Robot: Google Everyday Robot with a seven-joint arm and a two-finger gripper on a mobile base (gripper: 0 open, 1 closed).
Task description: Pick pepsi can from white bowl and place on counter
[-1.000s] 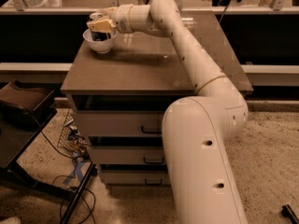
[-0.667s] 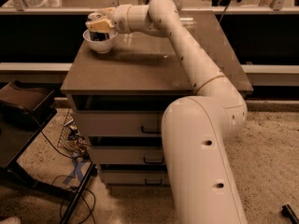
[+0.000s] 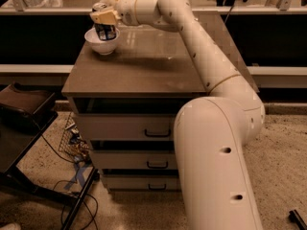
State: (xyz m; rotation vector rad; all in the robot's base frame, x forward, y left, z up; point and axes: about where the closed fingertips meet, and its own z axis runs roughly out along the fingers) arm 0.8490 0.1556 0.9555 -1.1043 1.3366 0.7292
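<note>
The white bowl [image 3: 101, 44] stands at the far left corner of the counter [image 3: 144, 66]. The pepsi can [image 3: 106, 31], dark blue with a silver top, is upright in or just over the bowl, its lower end at about rim level. My gripper [image 3: 104, 18] reaches in from the right at the end of the long white arm and is shut on the can's upper part, hiding much of it.
The arm [image 3: 201, 51] crosses the counter's right side from the big white base [image 3: 216, 166] in front of the cabinet. Three drawers [image 3: 129, 128] face me. A dark stand [image 3: 24, 123] and cables [image 3: 72, 147] sit on the floor at left. A ledge runs behind.
The gripper has risen a little over the bowl with the can in it; the can's silver top now shows above the fingers. The bowl has not moved.
</note>
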